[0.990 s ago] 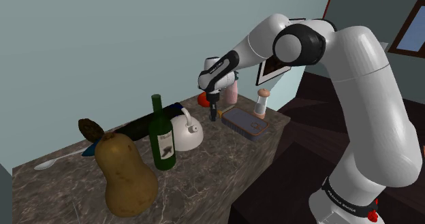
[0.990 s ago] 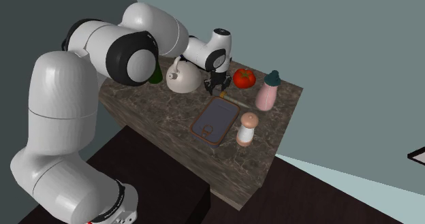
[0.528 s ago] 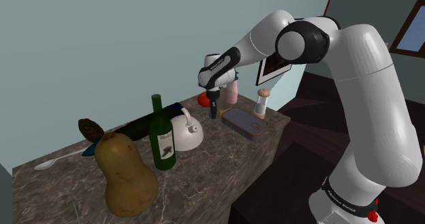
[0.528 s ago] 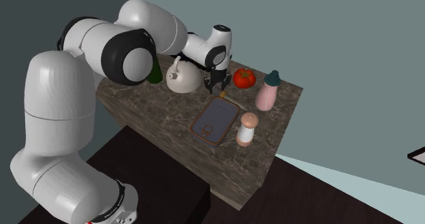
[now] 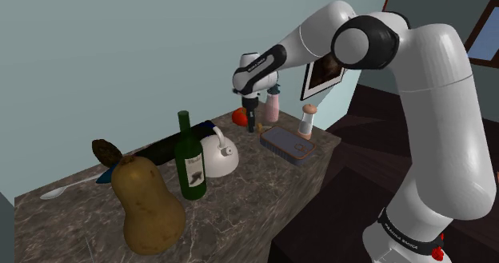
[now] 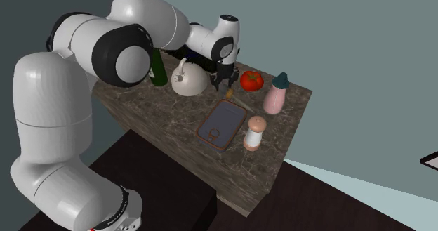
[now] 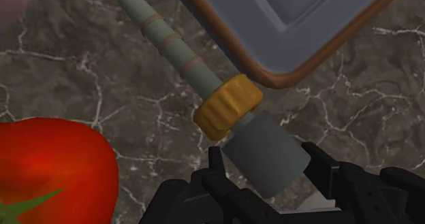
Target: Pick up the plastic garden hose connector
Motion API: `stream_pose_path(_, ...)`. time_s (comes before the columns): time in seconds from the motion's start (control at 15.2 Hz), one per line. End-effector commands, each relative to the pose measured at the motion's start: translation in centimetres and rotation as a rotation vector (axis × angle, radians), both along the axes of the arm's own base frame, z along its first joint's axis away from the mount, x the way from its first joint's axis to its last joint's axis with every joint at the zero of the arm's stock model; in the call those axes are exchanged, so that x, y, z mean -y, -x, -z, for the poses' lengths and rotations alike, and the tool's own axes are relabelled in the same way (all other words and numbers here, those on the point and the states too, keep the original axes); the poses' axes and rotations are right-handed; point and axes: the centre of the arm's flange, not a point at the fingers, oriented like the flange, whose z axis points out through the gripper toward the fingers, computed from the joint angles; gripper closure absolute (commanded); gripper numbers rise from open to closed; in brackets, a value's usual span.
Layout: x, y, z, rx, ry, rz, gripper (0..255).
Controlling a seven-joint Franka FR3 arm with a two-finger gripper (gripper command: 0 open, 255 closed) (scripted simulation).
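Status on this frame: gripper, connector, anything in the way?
Gripper shut on grey hose connector with orange ring. Red tomato and grey brown-rimmed tray close beside it.

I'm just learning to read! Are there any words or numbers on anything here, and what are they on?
Label on the wine bottle: dark print, too blurred to read.
White letters on the black band at the arm's base: too small to read.
No writing on the hose connector, the tomato or the flat tin.
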Motion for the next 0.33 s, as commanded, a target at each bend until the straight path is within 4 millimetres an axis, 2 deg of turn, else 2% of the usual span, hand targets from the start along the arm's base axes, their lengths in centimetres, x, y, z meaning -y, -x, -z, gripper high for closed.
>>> stream_pose_path(0.0, 0.1, 0.0, -1.0, 0.000, 0.000, 0.000, 255)
stream_pose_path(0.13, 0.1, 0.0, -2.1, 0.000, 0.000, 0.000, 255)
stream_pose_path(0.26, 0.1, 0.0, -2.2, 0.000, 0.000, 0.000, 255)
